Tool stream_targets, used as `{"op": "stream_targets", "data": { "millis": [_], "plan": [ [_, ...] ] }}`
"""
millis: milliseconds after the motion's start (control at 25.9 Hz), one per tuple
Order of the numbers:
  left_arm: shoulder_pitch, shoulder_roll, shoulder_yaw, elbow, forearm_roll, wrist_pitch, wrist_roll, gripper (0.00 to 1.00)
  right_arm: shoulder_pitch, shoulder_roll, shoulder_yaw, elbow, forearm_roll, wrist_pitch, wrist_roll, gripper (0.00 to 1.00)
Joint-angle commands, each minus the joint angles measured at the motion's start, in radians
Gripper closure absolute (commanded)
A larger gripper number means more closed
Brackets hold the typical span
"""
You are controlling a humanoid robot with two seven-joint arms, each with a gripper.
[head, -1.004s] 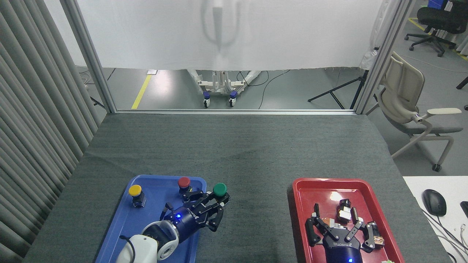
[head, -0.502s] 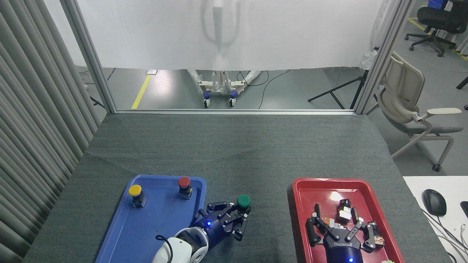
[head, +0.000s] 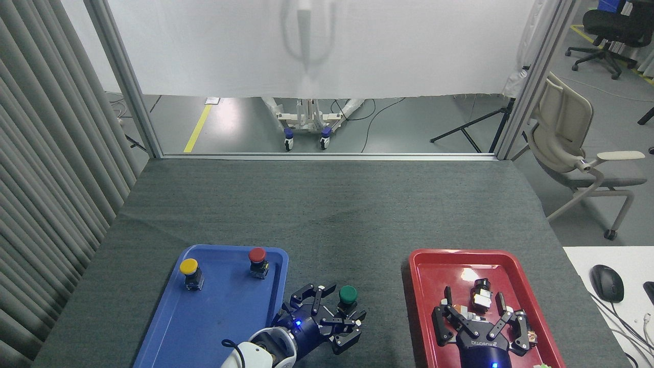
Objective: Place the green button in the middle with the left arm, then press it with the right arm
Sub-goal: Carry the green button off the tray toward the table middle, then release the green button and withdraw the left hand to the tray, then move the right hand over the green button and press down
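Observation:
The green button (head: 348, 294) stands upright on the dark grey cloth between the two trays, in the middle (head: 352, 240) strip of the table near the front. My left gripper (head: 332, 314) sits just to the front left of and around it, open, with its fingers spread on either side of the button's body. My right gripper (head: 475, 306) hovers open over the red tray (head: 424, 276), with nothing between its fingers.
The blue tray (head: 214, 317) at front left holds a yellow button (head: 189, 267) and a red button (head: 256, 255). Small metal and black parts (head: 480, 294) lie in the red tray. A white desk with a mouse (head: 606, 282) adjoins the table on the right.
My left gripper carried the green button right and down, out of the blue tray onto the cloth, then spread its fingers off it. The right gripper's fingers shifted slightly.

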Motion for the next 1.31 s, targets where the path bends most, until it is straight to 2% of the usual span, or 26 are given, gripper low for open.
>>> {"op": "stream_targets", "data": {
  "millis": [0, 77, 193, 348, 657, 850, 1004, 1275],
  "plan": [
    [0.084, 0.046, 0.024, -0.19, 0.004, 0.04, -0.011, 0.0, 0.003, 0.002, 0.0, 0.0, 0.0, 0.0, 0.0, 0.0],
    [0.139, 0.08, 0.077, -0.322, 0.005, 0.14, -0.012, 0.0, 0.005, 0.004, -0.002, 0.0, 0.0, 0.0, 0.0, 0.0],
    [0.242, 0.094, 0.132, -0.482, 0.005, 0.278, -0.009, 0.01, 0.005, 0.005, -0.002, 0.0, 0.0, 0.0, 0.0, 0.0],
    [0.289, 0.114, 0.238, -0.534, 0.012, 0.365, 0.002, 0.0, 0.014, -0.001, -0.004, -0.001, 0.0, 0.011, -0.002, 0.0],
    [0.354, 0.147, 0.418, -0.483, 0.015, 0.365, 0.054, 0.0, 0.015, 0.005, -0.002, 0.0, 0.0, 0.001, 0.0, 0.0],
    [0.354, 0.158, 0.429, -0.471, 0.024, 0.364, 0.063, 0.0, 0.009, 0.007, 0.003, 0.0, 0.0, -0.005, -0.002, 0.0],
    [0.352, 0.158, 0.429, -0.471, 0.028, 0.356, 0.057, 0.0, -0.012, 0.007, 0.018, 0.022, 0.003, -0.078, 0.001, 0.0],
    [0.346, 0.158, 0.429, -0.468, 0.028, 0.353, 0.051, 0.0, -0.06, 0.047, 0.108, 0.032, 0.009, -0.091, 0.038, 0.01]
  ]
}}
